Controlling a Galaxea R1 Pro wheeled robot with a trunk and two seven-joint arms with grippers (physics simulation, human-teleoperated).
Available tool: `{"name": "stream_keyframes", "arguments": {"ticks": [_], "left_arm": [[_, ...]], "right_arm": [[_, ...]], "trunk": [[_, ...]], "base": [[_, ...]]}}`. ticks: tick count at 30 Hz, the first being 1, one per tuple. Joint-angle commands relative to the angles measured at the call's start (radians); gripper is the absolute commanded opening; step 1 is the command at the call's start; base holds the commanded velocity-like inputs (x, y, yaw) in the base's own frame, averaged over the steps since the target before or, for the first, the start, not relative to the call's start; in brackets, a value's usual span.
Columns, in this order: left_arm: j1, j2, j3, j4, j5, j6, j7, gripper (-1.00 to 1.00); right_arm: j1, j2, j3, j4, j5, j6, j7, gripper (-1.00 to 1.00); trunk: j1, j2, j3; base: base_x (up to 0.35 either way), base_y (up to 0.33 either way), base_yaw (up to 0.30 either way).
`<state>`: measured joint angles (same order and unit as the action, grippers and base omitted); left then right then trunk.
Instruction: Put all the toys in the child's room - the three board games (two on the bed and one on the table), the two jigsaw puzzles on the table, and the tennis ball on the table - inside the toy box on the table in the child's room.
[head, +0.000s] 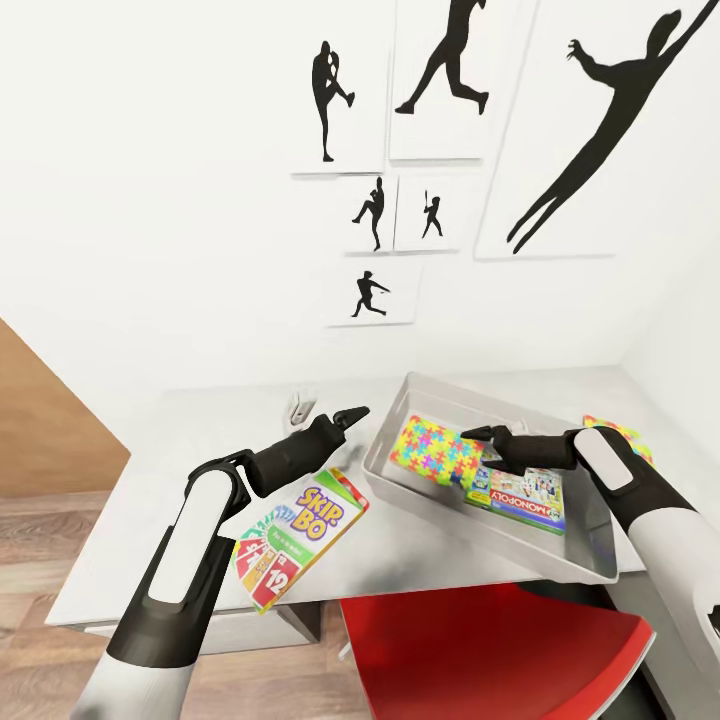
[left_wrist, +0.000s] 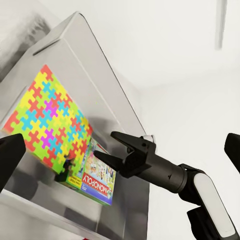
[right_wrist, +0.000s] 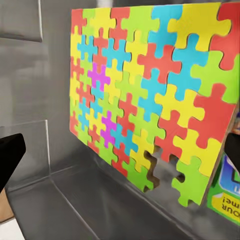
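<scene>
The light grey toy box (head: 392, 473) stands on the right of the pale table (head: 180, 440). Inside it a colourful jigsaw puzzle (head: 435, 450) (left_wrist: 47, 117) (right_wrist: 145, 95) lies tilted against a Monopoly board game (head: 520, 495) (left_wrist: 97, 177). My right gripper (head: 470, 437) (left_wrist: 104, 145) hovers open just over the puzzle's edge, holding nothing. My left gripper (head: 355, 413) is open and empty above the table, beside the box's left rim. A Skip-Bo board game (head: 295, 535) lies on the table by the front edge under my left forearm. A second jigsaw puzzle (head: 615, 432) peeks out behind my right arm.
A red chair (head: 480, 650) is tucked under the table's front edge. A small white object (head: 303, 405) sits on the table behind the left gripper. The white wall with silhouette pictures (head: 440, 80) rises right behind the table. Wood floor (head: 40, 530) shows at the left.
</scene>
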<state>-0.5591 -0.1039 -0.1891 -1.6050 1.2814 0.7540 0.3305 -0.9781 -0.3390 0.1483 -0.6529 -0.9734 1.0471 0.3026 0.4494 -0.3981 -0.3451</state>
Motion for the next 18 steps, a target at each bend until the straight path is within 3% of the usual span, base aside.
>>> {"name": "stream_keyframes", "arguments": {"ticks": [1,18], "left_arm": [[-0.001,0.0,0.0,-0.001,0.01,0.002,0.01,1.0],[-0.001,0.0,0.0,-0.001,0.01,0.002,0.01,1.0]], "right_arm": [[-0.001,-0.001,0.004,0.0,0.009,0.0,0.01,1.0],[-0.002,-0.004,0.004,0.0,0.009,0.0,0.01,1.0]], "trunk": [[0.001,-0.002,-0.002],[0.001,-0.002,-0.002]], "base": [[0.0,0.0,0.0],[0.0,0.0,0.0]]}}
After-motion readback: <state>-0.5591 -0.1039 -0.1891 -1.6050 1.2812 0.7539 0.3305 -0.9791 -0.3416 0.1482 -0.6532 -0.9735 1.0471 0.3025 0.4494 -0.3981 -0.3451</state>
